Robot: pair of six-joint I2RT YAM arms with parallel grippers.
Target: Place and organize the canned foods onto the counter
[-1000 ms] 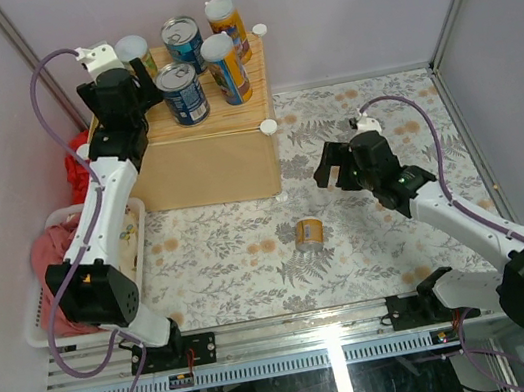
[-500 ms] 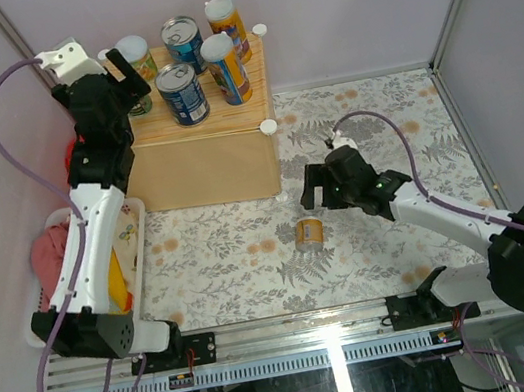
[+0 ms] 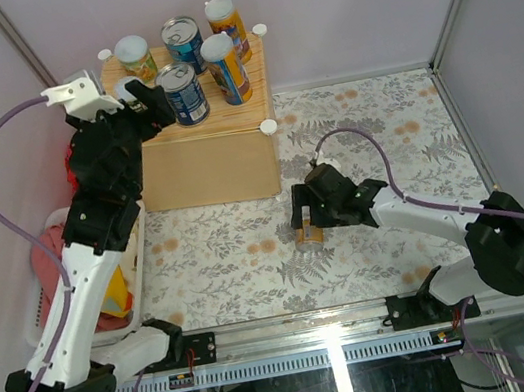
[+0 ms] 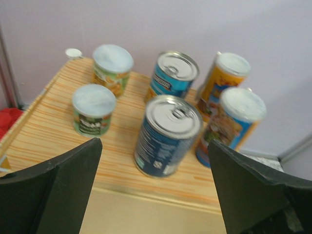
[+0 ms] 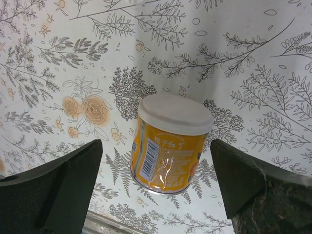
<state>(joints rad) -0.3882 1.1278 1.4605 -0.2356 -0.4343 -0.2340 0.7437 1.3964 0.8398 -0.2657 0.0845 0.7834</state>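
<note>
Several cans stand upright on the light-wood counter [image 3: 210,159]: a dark blue one [image 4: 168,136] at the front, a blue one [image 4: 173,75], two tall orange-and-blue ones [image 4: 234,124] and two short green ones [image 4: 92,109]. My left gripper [image 4: 154,141] is open and empty, hovering at the counter's front left edge [image 3: 147,107], short of the cans. A short yellow can with a white lid [image 5: 170,144] lies on its side on the floral mat [image 3: 309,235]. My right gripper [image 5: 155,142] is open above it, one finger on each side, not touching; it also shows in the top view [image 3: 306,217].
A white basket of clothes [image 3: 35,317] sits at the left by the left arm. White knobs [image 3: 268,127] stick out at the counter's corners. The floral mat [image 3: 393,132] covers the floor right of the counter. Walls close in on three sides.
My right gripper has moved left and down from beside the counter to straddle the yellow can. My left arm has risen and turned toward the cans.
</note>
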